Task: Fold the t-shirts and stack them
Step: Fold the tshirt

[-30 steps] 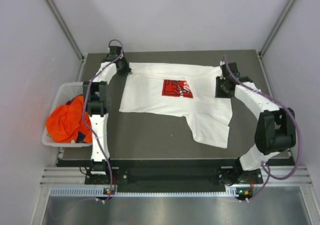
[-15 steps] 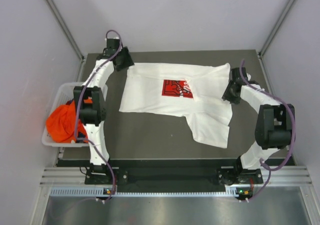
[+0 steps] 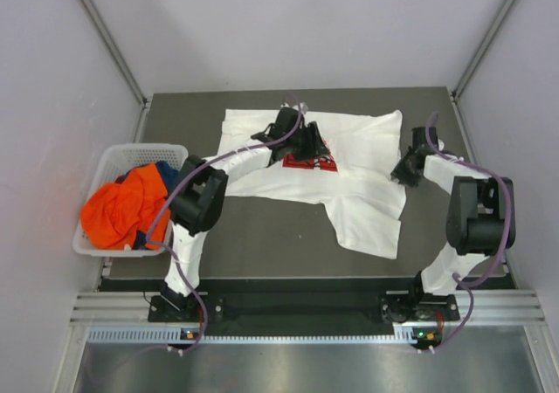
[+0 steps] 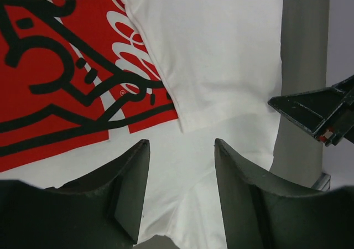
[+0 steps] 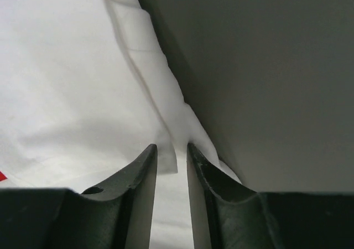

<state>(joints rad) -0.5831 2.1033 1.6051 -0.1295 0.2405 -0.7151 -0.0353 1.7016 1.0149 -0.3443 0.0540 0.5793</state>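
So the white t-shirt is lying spread out on the table, chest side up. It's not neat though. One part trails off toward the arm bases, and a flap is folded over on top, covering a bit of the red print.

The left gripper hangs right over that print with its jaws partly open and nothing between them. From its wrist cam, the corner of the folded flap sits just ahead of the fingers, with the print off to one side of them and plain white cloth on the other.

The right gripper is down at the shirt's outer edge. Its jaws are nearly together and closing over a raised ridge of the white cloth. On one side of it there's only shirt, on the other only bare dark tabletop.

Further out, well away from both grippers and past the left arm's elbow, there's a white lattice basket at the table's edge. The orange t-shirt is bunched up in it and hangs over the rim, and a bit of the dark blue t-shirt pokes out beside it.
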